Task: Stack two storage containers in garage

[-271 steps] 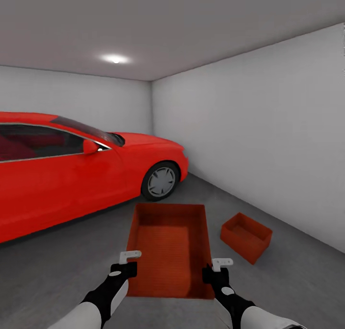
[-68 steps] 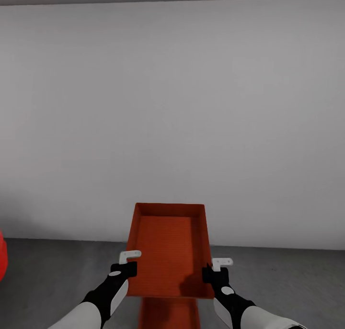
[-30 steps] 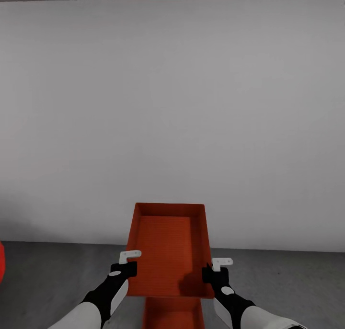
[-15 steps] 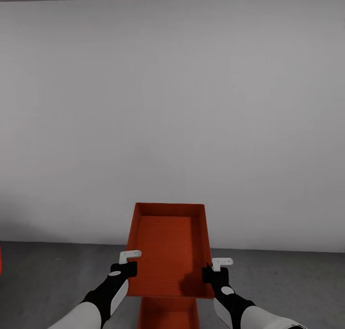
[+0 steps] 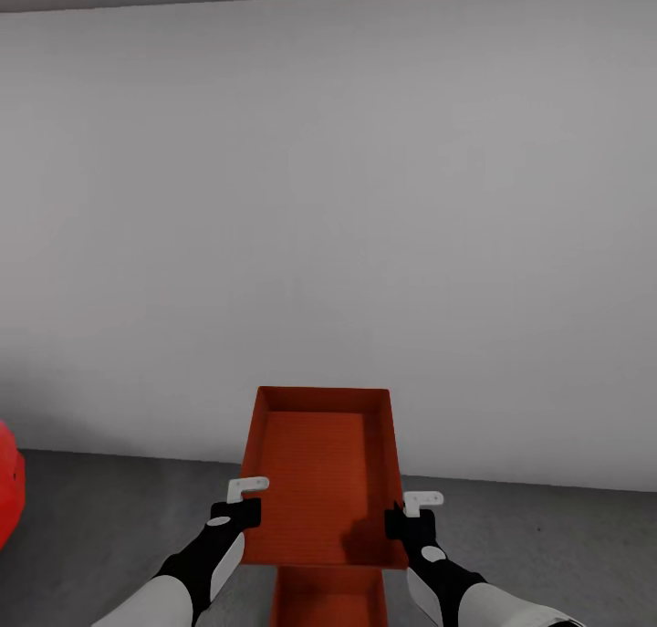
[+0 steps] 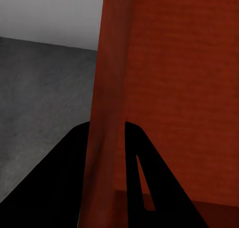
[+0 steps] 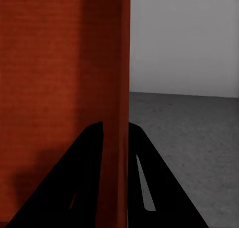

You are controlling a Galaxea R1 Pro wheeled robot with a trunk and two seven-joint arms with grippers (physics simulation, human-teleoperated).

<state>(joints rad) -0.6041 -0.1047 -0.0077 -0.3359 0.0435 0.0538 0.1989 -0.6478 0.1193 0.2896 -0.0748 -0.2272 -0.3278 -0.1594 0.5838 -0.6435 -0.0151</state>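
Nearest: second container [image 5: 330, 600] on concrete floor [image 5: 100, 508], just below and under carried one. Left gripper [image 5: 239, 499] pinching left wall, right gripper [image 5: 412, 508] pinching right wall of carried container [image 5: 319, 467], held level. Keep it level, centre over lower box, lower straight, release both sides together. Far: white wall [image 5: 347, 216]; red car [image 5: 7, 495] far left.

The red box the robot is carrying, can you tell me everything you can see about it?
The carried storage container is a plain red-orange rectangular box with no lid, thin straight walls and a faintly ribbed bottom. It is empty. It is held level in the air before a white wall, above the grey concrete floor. The left gripper pinches its left wall and the right gripper its right wall, one finger inside and one outside. Just below it, the second storage container peeks out.
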